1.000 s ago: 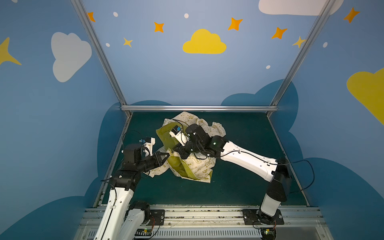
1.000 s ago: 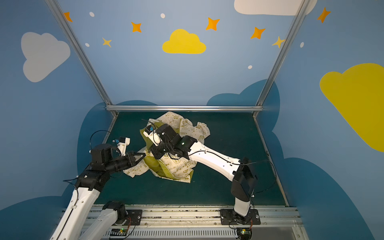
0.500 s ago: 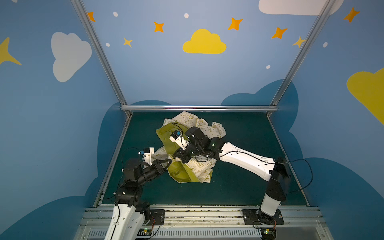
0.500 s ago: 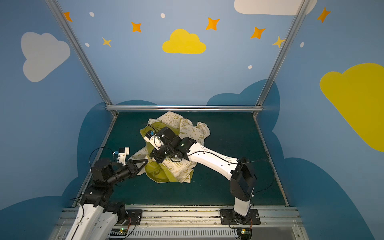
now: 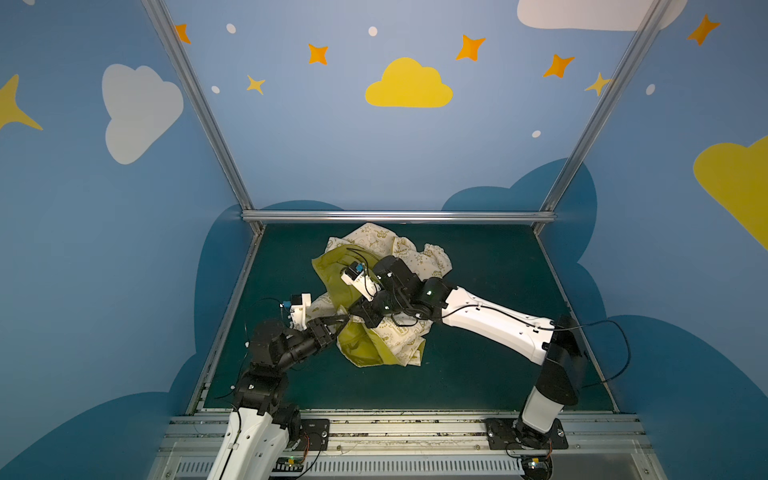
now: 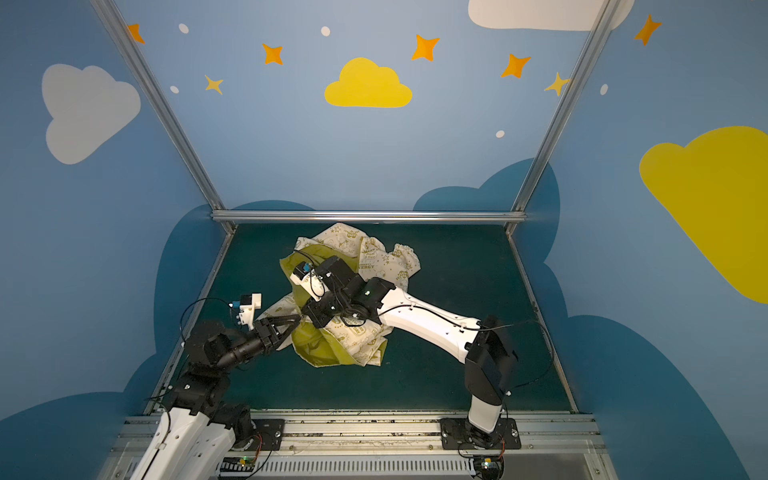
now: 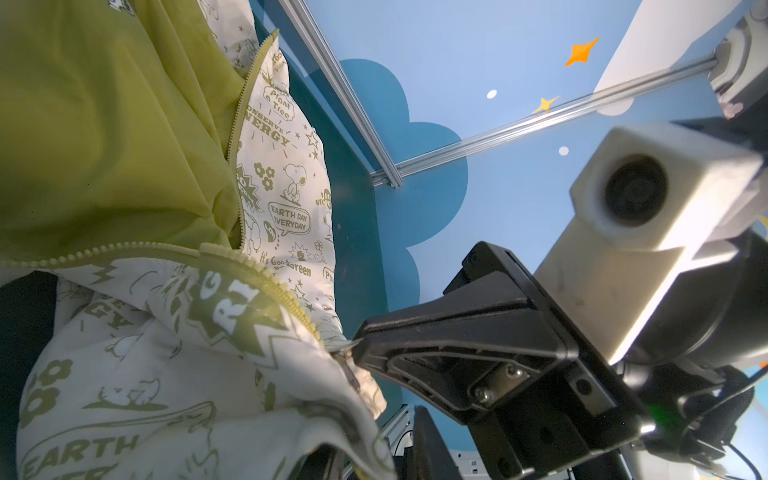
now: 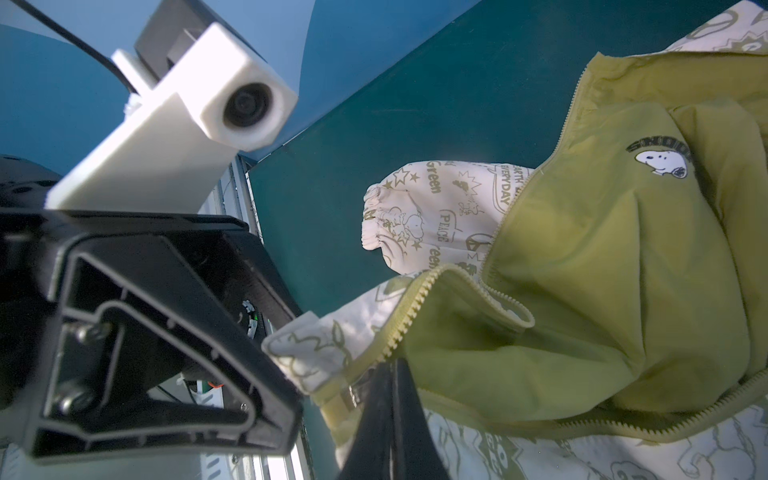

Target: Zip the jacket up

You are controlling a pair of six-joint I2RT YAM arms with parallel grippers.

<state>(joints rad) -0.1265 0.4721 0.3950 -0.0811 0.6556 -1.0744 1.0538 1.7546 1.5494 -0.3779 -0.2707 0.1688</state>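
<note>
- The jacket (image 5: 374,349) lies crumpled and open near the middle of the green mat (image 5: 478,374). Its olive lining faces up and a cream sleeve (image 8: 415,216) pokes out on its left side.
- The right gripper (image 8: 384,374) is clamped tight on the bottom end of one zipper (image 8: 409,307) edge, at the jacket's near-left side.
- The left gripper (image 5: 337,323), just left of it, has its fingers narrowly parted. A cream hem corner (image 8: 291,340) lies against one finger (image 8: 286,386), but nothing looks pinched between them.
- A small metal piece (image 7: 343,355) beside the right fingertips may be the slider, though it is too blurred to be sure.
- Risk: the two rows of teeth run apart and curl over the lining. Unless their bottom ends are lined up, the pin likely will not seat and a pull would only drag cloth.
- Risk: the single pinch is thin and at the very edge, so a sideways tug from the left arm could strip it out.
- Risk: the grippers sit almost touching, so a slightly misjudged reach could knock them together or trap lining in the teeth.
</note>
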